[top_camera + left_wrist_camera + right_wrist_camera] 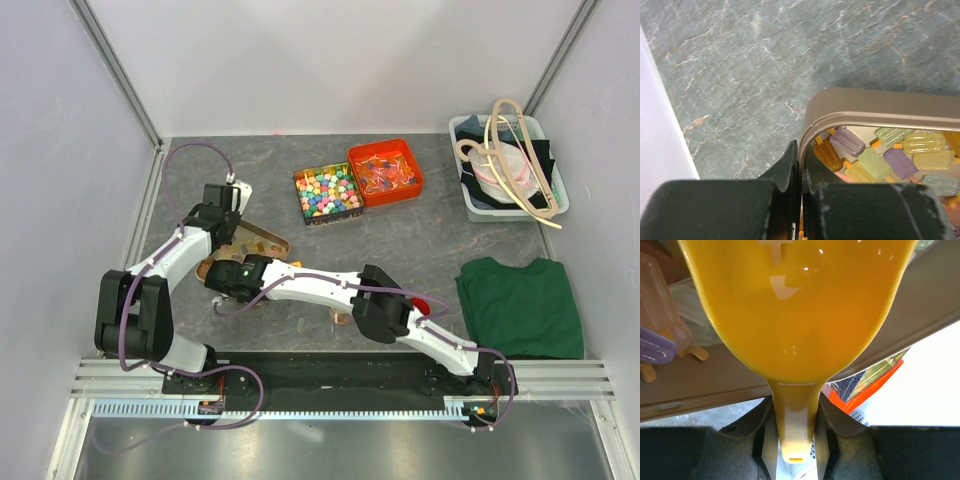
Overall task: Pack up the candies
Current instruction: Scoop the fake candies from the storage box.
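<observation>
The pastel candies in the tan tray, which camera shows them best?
Left wrist: the translucent pastel lolly-shaped candies lie close and sharp inside the tan tray. The right wrist catches only a few at its left edge, beside the orange scoop. From the top they are tiny specks, partly hidden.

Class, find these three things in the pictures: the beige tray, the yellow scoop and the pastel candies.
tray (880,107): left wrist view, on its flat beige rim.
scoop (800,305): right wrist view, on the middle of its yellow bowl.
candies (875,163): left wrist view, on a pale green piece inside the tray.
</observation>
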You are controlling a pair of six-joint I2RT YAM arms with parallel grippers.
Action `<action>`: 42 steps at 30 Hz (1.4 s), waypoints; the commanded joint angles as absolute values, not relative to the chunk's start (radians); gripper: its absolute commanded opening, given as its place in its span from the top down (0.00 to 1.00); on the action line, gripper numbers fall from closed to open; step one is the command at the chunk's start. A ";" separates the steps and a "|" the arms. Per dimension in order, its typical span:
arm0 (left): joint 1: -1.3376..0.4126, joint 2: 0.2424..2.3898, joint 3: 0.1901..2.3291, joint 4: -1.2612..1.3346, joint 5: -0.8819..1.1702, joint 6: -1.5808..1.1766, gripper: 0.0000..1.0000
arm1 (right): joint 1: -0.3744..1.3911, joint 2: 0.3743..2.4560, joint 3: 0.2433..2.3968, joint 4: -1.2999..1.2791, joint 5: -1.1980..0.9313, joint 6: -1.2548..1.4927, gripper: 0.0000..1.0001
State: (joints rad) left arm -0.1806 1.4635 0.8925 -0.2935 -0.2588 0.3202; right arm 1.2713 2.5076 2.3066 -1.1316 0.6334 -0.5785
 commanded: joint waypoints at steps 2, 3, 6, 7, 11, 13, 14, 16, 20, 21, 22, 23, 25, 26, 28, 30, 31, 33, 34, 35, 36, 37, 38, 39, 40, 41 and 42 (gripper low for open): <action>-0.202 1.456 0.910 -0.167 -0.161 0.236 0.98 | 1.322 2.505 2.249 -0.728 0.575 -0.526 1.00; -0.202 1.460 0.911 -0.169 -0.158 0.233 0.98 | 1.322 2.493 2.217 -0.707 0.575 -0.520 1.00; -0.202 1.471 0.913 -0.173 -0.147 0.230 0.98 | 1.322 2.453 2.171 -0.632 0.572 -0.492 1.00; -0.201 1.474 0.913 -0.173 -0.146 0.230 0.98 | 1.322 2.445 2.166 -0.624 0.562 -0.489 1.00; -0.198 1.479 0.911 -0.176 -0.138 0.230 0.98 | 1.322 2.370 2.070 -0.543 0.535 -0.479 1.00; -0.196 1.479 0.911 -0.175 -0.132 0.233 0.98 | 1.321 2.330 2.017 -0.508 0.506 -0.474 1.00; -0.193 1.480 0.911 -0.175 -0.127 0.232 0.98 | 1.321 2.294 1.976 -0.479 0.485 -0.462 1.00; -0.192 1.488 0.913 -0.176 -0.124 0.230 0.98 | 1.316 2.267 1.953 -0.465 0.460 -0.448 1.00; -0.190 1.496 0.914 -0.176 -0.117 0.229 0.98 | 1.304 2.232 1.913 -0.456 0.416 -0.419 1.00; -0.190 1.497 0.916 -0.176 -0.117 0.230 0.98 | 1.301 2.227 1.905 -0.448 0.407 -0.416 1.00; -0.190 1.497 0.914 -0.178 -0.117 0.229 0.98 | 1.299 2.224 1.902 -0.446 0.399 -0.414 1.00; -0.190 1.496 0.916 -0.176 -0.118 0.229 0.98 | 1.298 2.224 1.896 -0.446 0.397 -0.413 1.00; -0.190 1.496 0.913 -0.178 -0.118 0.229 0.98 | 1.290 2.217 1.888 -0.439 0.385 -0.402 1.00; -0.189 1.496 0.913 -0.178 -0.118 0.230 0.98 | 1.287 2.218 1.890 -0.440 0.385 -0.397 1.00; -0.187 1.496 0.913 -0.178 -0.118 0.230 0.98 | 1.278 2.217 1.890 -0.443 0.381 -0.382 1.00; -0.186 1.497 0.913 -0.176 -0.117 0.229 0.98 | 1.266 2.212 1.885 -0.445 0.380 -0.371 1.00; -0.186 1.497 0.913 -0.176 -0.117 0.230 0.98 | 1.262 2.204 1.879 -0.446 0.371 -0.367 1.00; -0.184 1.497 0.913 -0.175 -0.117 0.229 0.98 | 1.250 2.194 1.861 -0.445 0.371 -0.367 1.00; -0.184 1.499 0.911 -0.178 -0.117 0.230 0.98 | 1.246 2.180 1.855 -0.446 0.364 -0.367 1.00; -0.183 1.497 0.913 -0.178 -0.117 0.229 0.98 | 1.241 2.174 1.844 -0.448 0.353 -0.367 1.00; -0.181 1.499 0.913 -0.178 -0.117 0.229 0.98 | 1.220 2.154 1.830 -0.460 0.318 -0.373 1.00; -0.181 1.499 0.913 -0.178 -0.117 0.230 0.98 | 1.216 2.140 1.827 -0.469 0.315 -0.377 1.00; -0.179 1.500 0.913 -0.176 -0.118 0.229 0.98 | 1.213 2.131 1.815 -0.474 0.307 -0.382 1.00; -0.179 1.500 0.914 -0.175 -0.118 0.230 0.98 | 1.203 2.122 1.809 -0.480 0.282 -0.394 1.00; -0.179 1.502 0.911 -0.176 -0.120 0.229 0.98 | 1.198 2.108 1.804 -0.495 0.276 -0.400 1.00; -0.178 1.500 0.911 -0.175 -0.120 0.229 0.98 | 1.192 2.100 1.798 -0.508 0.269 -0.406 1.00; -0.176 1.503 0.913 -0.175 -0.120 0.229 0.98 | 1.180 2.092 1.796 -0.518 0.237 -0.416 1.00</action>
